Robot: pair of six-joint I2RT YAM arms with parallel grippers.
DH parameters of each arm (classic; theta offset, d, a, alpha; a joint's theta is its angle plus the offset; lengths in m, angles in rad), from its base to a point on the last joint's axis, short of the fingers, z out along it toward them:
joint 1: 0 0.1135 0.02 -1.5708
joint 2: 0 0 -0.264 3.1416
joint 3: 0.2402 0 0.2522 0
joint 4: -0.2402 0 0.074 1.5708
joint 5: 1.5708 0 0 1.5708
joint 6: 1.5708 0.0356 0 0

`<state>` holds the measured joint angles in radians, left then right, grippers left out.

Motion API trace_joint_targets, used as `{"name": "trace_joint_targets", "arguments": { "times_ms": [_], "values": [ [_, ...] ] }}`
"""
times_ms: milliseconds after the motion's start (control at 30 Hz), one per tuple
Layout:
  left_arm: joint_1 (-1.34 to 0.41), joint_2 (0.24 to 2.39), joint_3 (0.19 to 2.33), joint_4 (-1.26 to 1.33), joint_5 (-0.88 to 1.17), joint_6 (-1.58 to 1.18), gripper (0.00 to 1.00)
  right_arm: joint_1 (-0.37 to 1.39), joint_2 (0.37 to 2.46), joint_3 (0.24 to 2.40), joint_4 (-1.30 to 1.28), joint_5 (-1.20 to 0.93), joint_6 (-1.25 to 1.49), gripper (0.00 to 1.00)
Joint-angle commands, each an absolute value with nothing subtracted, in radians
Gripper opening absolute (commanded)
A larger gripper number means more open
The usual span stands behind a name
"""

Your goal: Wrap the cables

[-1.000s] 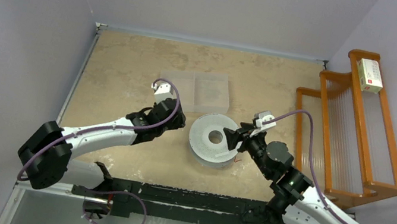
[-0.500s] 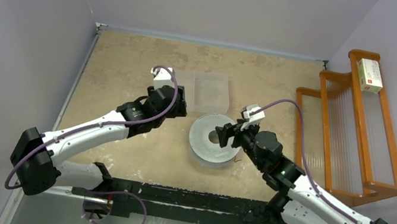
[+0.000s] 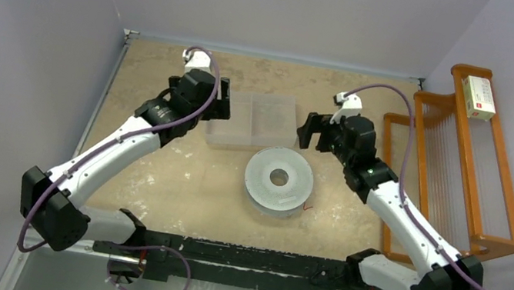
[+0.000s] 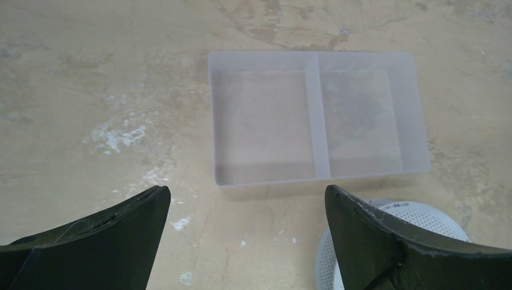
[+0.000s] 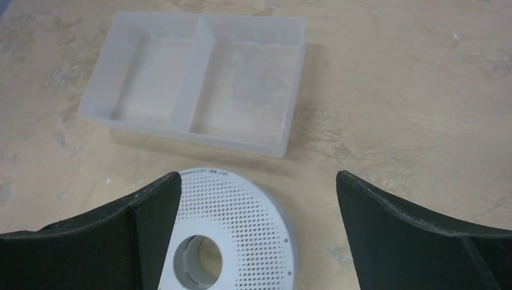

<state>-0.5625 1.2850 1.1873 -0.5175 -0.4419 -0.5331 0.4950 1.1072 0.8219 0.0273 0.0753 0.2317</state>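
Observation:
The grey double-disc spool point(image 3: 279, 180) lies flat at the table's middle. A short bit of red-orange cable point(image 3: 306, 207) pokes out at its lower right edge; no other cable shows. My left gripper point(image 3: 220, 102) hangs open above the left end of the clear tray, back-left of the spool. In the left wrist view the gripper point(image 4: 246, 199) has only bare table between its fingers, and the spool point(image 4: 422, 220) peeks out behind the right finger. My right gripper point(image 3: 309, 131) is open, back-right of the spool. In the right wrist view this gripper point(image 5: 258, 181) holds nothing above the spool point(image 5: 241, 223).
A clear two-compartment tray point(image 3: 254, 120) sits just behind the spool; it also shows in the wrist views as tray point(image 4: 314, 121) and tray point(image 5: 199, 78). An orange wooden rack point(image 3: 460, 169) stands at the right edge, with a white and red box point(image 3: 478, 98) on top.
Both grippers have drawn back from the spool's sides toward the rear of the table, the left one also rising, and their jaws have spread wide. The spool has stayed in place.

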Motion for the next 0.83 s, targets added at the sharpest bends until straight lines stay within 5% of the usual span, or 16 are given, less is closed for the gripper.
{"name": "trace_joint_targets", "arguments": {
  "times_ms": [0,300,700,800],
  "values": [
    [-0.504,1.224,1.224,-0.543,-0.545,-0.425,1.0,0.379,1.156,0.899,-0.015,0.015,0.308,0.99],
    [-0.451,1.003,1.06,-0.468,-0.576,-0.371,1.0,0.374,1.042,0.896,-0.104,0.432,0.384,0.99],
    [-0.451,0.763,0.922,-0.513,-0.567,-0.409,1.0,0.374,0.693,0.797,-0.149,0.189,0.324,1.0],
    [-0.451,0.713,0.872,-0.468,-0.568,-0.406,1.0,0.374,0.68,0.796,-0.16,0.264,0.37,1.0]
  ]
}}
